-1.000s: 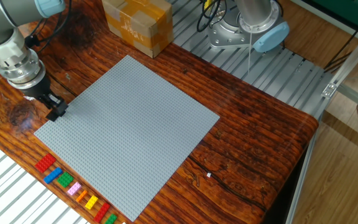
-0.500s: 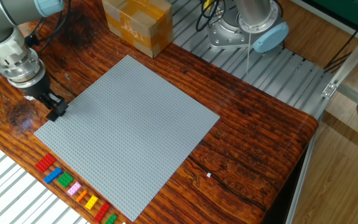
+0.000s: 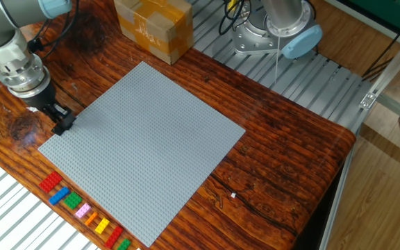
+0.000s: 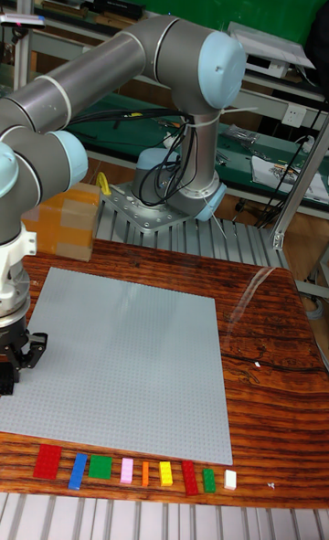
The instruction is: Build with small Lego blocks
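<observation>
The small Lego blocks lie in a row on the table along the front edge of the grey baseplate (image 3: 144,142): red (image 3: 49,182), blue (image 3: 59,195), green (image 3: 73,201), pink (image 3: 82,210), orange (image 3: 91,218), yellow (image 3: 102,226), then another red and green. The tall fixed view shows the same row from the red block (image 4: 47,460) to a white one (image 4: 230,479). My gripper (image 3: 61,124) (image 4: 15,364) hangs low over the baseplate's left edge, well away from the row. Its dark fingers blur together, so whether anything sits between them is unclear.
A brown cardboard box (image 3: 153,26) stands behind the baseplate's far corner. The arm's base (image 3: 273,31) is mounted on the ribbed metal surface at the back. The wooden table's edge runs along the right (image 3: 342,160).
</observation>
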`<state>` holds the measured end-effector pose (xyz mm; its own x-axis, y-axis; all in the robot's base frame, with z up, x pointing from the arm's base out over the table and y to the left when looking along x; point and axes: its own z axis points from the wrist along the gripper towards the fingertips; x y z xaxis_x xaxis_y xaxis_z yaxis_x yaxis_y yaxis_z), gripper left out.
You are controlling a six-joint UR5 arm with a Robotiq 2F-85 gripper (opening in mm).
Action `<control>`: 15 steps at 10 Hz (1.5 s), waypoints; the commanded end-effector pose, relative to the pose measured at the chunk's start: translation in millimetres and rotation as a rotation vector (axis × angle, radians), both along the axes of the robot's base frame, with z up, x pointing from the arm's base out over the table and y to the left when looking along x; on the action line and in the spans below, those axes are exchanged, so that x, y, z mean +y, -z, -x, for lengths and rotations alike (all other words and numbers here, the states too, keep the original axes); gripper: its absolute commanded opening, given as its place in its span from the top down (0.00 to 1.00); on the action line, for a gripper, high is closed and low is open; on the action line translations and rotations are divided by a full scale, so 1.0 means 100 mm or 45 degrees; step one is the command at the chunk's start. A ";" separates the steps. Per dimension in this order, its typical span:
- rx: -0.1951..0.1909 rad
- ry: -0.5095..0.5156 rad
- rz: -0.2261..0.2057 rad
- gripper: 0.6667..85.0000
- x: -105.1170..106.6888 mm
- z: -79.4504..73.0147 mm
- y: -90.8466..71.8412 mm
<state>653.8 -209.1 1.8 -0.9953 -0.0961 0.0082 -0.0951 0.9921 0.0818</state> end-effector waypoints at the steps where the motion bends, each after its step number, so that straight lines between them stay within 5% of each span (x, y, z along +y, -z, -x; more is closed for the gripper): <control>1: -0.014 0.012 -0.015 0.53 0.01 -0.03 -0.01; 15: 0.034 0.111 0.062 0.69 -0.05 -0.09 -0.09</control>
